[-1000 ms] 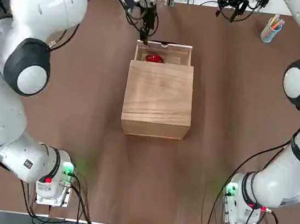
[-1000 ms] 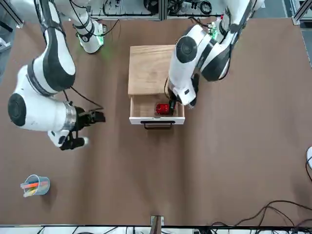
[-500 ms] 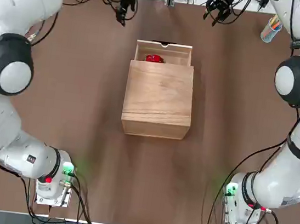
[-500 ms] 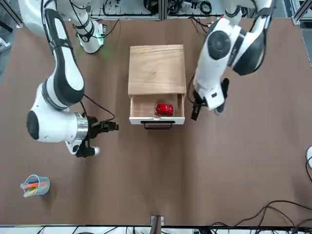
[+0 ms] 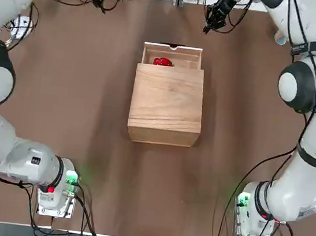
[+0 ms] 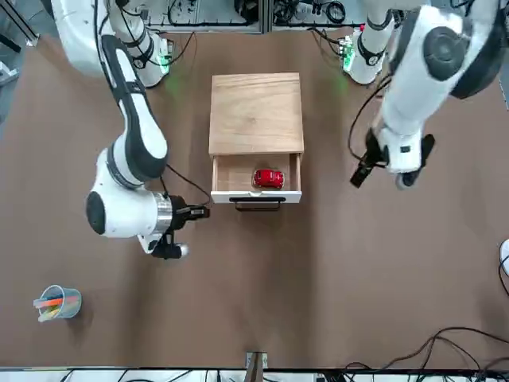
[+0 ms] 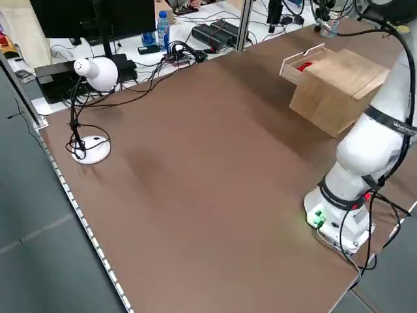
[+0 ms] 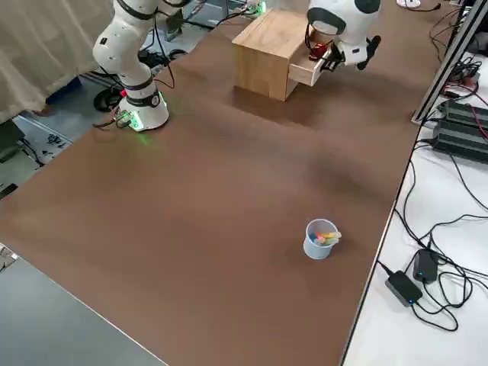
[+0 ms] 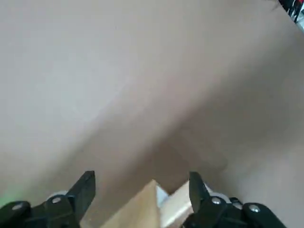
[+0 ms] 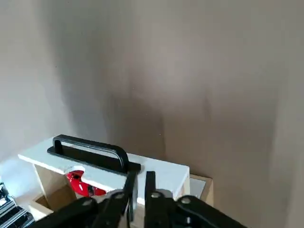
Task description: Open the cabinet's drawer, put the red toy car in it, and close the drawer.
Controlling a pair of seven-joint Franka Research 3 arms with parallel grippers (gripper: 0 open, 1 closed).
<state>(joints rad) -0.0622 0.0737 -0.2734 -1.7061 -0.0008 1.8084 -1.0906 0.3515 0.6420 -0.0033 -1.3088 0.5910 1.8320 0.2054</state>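
The cabinet (image 5: pixel 166 104) stands mid-table with its drawer (image 5: pixel 173 52) pulled out on the far side. The red toy car (image 5: pixel 162 61) lies inside the drawer, also visible as the car (image 6: pixel 269 178). My right gripper (image 6: pixel 200 212) hovers just off the drawer's black handle (image 6: pixel 256 204), to its side, fingers shut on nothing. In the right wrist view the handle (image 10: pixel 90 147) and the car (image 10: pixel 80 184) lie beyond the closed fingertips (image 10: pixel 129 186). My left gripper (image 6: pixel 382 177) is open and empty, well away from the drawer on its other side.
A blue cup of pens (image 6: pixel 56 303) stands on the far right part of the table. A white desk lamp (image 7: pixel 96 72) and cables are on the table near its left edge. A white mouse (image 6: pixel 505 259) peeks in at the far left.
The left gripper has drawn away from the drawer's corner, out to the left. The right gripper has swung in toward the drawer handle and closed its fingers. The car has not moved.
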